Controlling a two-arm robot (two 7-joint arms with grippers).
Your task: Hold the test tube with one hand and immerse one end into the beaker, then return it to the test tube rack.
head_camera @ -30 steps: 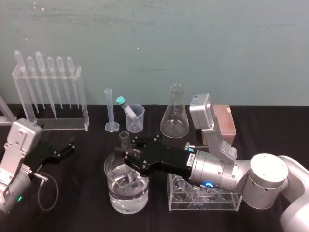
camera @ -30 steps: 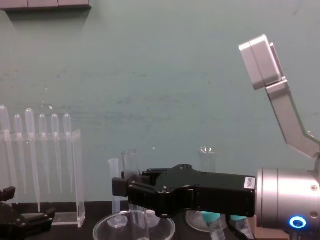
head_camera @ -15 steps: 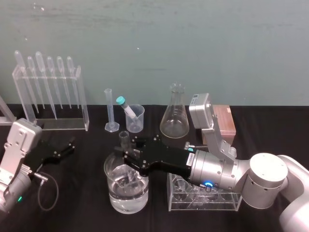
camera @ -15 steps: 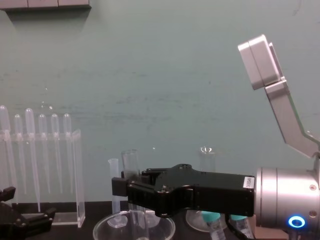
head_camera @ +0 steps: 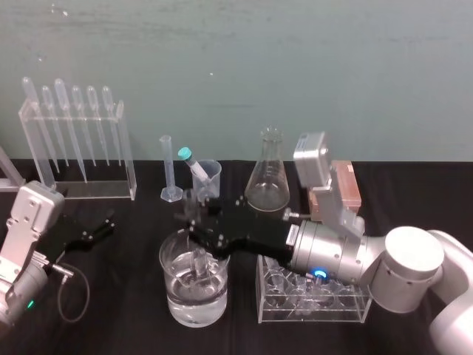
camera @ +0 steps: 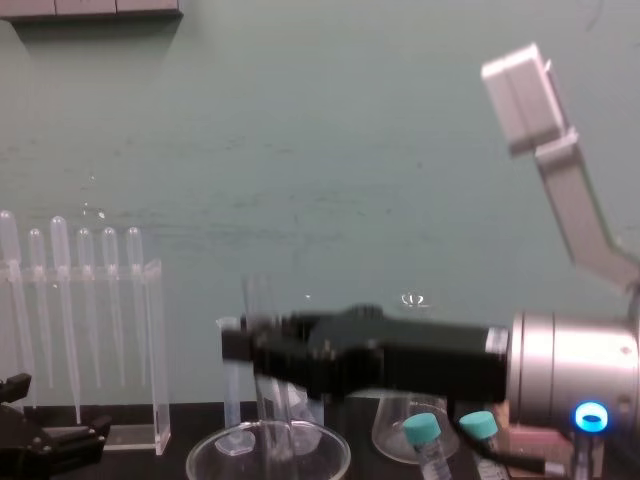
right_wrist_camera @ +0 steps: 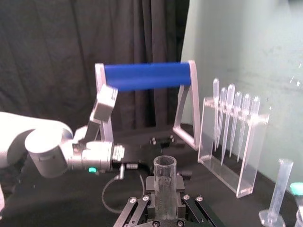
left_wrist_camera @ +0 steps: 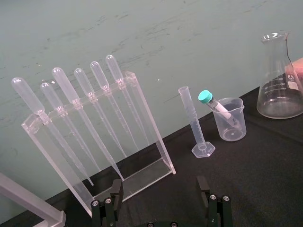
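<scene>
Right claw (head_camera: 191, 222) is clamped on the test tube (head_camera: 198, 259), upright over the big beaker (head_camera: 177, 303) at desk (head_camera: 118, 310) centre front. The tube's lower end is inside the beaker rim; can't tell if it touches the water. In the right wrist view the tube (right_wrist_camera: 165, 182) stands with its open mouth up, pinched in the claw (right_wrist_camera: 165, 210). The pink box sits at back right, partly covered by the right arm's wrist block. Flask (head_camera: 267, 181) stands between the beaker and that box, just behind the arm. Clear rack (head_camera: 310, 307) with teal-capped tubes (camera: 420, 435) sits right of the beaker, under the forearm. Behind the beaker are a graduated cylinder (head_camera: 168, 170) and a small beaker (head_camera: 208, 181) with one teal-capped tube; pipette stand (head_camera: 77, 148) is at back left. Left claw (head_camera: 103, 225) is parked low at left, fingers (left_wrist_camera: 105, 208) spread, nothing between them. Versus half a second ago: the tube and right claw have gone up, the tube mouth sits higher in the chest view, and the arm is motion-blurred. The wrist block has gone up too. Left arm has not moved.
</scene>
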